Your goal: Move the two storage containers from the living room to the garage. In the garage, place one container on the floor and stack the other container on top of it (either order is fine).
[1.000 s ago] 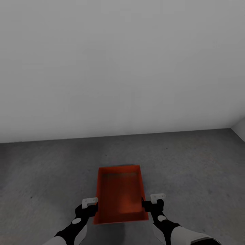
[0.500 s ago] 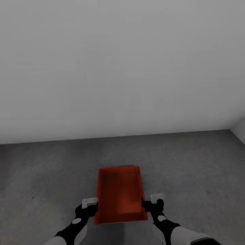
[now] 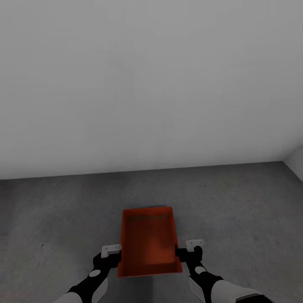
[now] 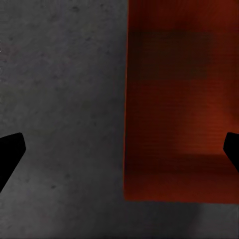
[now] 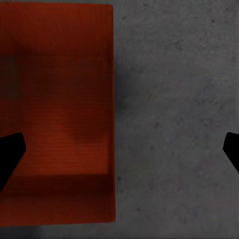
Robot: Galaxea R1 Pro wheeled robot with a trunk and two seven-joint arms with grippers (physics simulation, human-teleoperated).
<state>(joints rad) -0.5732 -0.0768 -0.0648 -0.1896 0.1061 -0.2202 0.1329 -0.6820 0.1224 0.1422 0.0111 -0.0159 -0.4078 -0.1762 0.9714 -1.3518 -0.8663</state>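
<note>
Place: garage — bare and unfurnished
Floor: the floor [image 3: 235, 210], dark grey mottled concrete
Walls: plain white wall [image 3: 151, 84] — nothing on it

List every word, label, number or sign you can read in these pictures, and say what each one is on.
None: there is no readable text.
The orange-red storage container has plain walls and an unmarked inside.
The white wall and the grey concrete floor carry no sign or number.
The left gripper and the right gripper show no label, and neither do their dark fingers.
</note>
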